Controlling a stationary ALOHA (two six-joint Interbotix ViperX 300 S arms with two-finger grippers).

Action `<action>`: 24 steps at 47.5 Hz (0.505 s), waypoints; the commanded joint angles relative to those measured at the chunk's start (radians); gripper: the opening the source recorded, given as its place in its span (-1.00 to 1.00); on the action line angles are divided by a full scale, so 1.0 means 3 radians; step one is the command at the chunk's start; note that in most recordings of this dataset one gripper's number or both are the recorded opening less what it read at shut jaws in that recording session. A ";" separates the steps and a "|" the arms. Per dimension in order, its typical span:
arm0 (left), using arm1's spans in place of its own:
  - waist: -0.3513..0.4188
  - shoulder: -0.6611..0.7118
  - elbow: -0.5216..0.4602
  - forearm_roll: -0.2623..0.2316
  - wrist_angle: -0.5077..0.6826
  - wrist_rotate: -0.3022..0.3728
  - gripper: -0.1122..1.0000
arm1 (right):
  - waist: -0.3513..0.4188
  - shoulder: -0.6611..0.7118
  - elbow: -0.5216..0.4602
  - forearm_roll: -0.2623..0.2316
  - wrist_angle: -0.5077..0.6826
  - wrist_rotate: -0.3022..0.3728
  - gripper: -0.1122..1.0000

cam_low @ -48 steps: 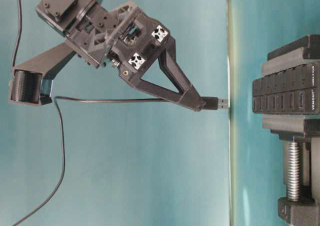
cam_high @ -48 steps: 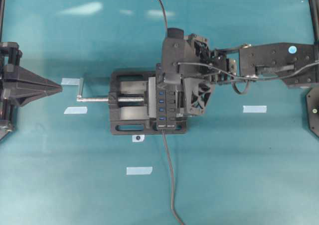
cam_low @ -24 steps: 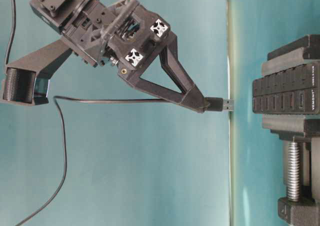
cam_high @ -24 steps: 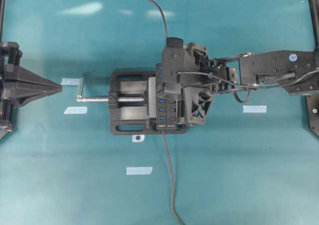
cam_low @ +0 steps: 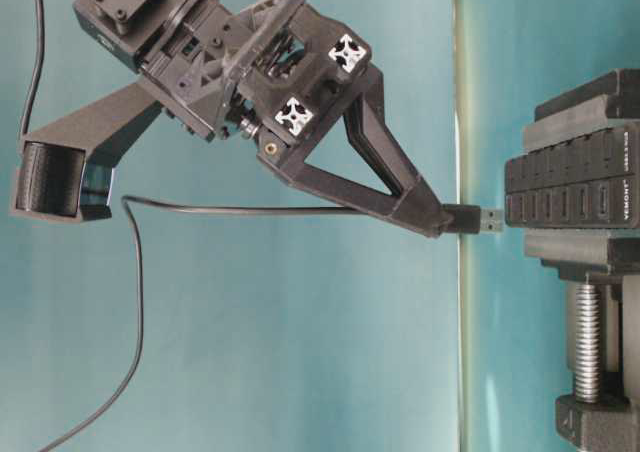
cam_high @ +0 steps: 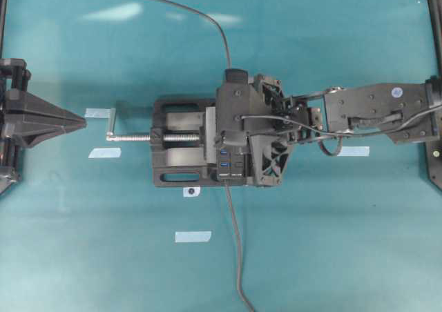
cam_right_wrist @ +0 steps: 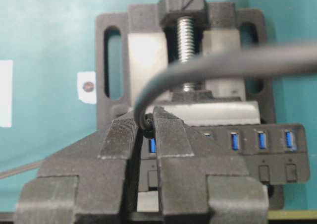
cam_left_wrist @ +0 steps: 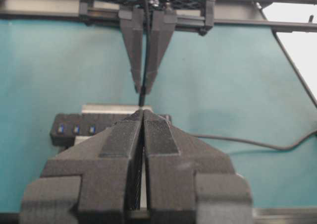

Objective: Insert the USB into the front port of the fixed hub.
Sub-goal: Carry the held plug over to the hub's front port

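Right hand [cam_low: 440,222]: black angular fingers pinched tight on the small black USB plug [cam_low: 478,220] with metal tip, its thin dark grey cable [cam_low: 240,210] trailing behind. Plug held upright, tip down, just short of the long narrow black bar-shaped hub [cam_low: 570,187] with blue ports, near its white-printed end. Hub clamped in a black vise [cam_high: 181,151] with silver screw handle, on the teal counter [cam_high: 331,243]. Left hand [cam_left_wrist: 142,120]: black ribbed fingers closed together, holding nothing, well apart from the vise.
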 commanded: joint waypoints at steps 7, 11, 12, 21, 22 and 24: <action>0.0000 0.0015 -0.0046 0.0005 -0.0020 0.0000 -0.80 | 0.0051 -0.0036 -0.0046 0.0005 -0.0015 0.0051 -0.68; 0.0000 0.0010 -0.0046 0.0010 -0.0020 0.0000 -0.80 | 0.0061 -0.0020 -0.0036 0.0015 -0.0015 0.0051 -0.68; 0.0000 0.0010 -0.0046 0.0010 -0.0015 0.0000 -0.80 | 0.0066 -0.0020 -0.0036 0.0020 -0.0015 0.0051 -0.68; 0.0000 0.0015 -0.0046 0.0010 -0.0020 0.0000 -0.80 | 0.0097 0.0026 -0.0031 0.0046 -0.0020 0.0046 -0.68; 0.0000 0.0010 -0.0046 0.0010 -0.0020 0.0000 -0.80 | 0.0102 0.0031 -0.0031 0.0041 -0.0020 0.0046 -0.68; 0.0000 0.0010 -0.0046 0.0010 -0.0020 0.0000 -0.80 | 0.0102 0.0036 -0.0031 0.0041 -0.0020 0.0046 -0.68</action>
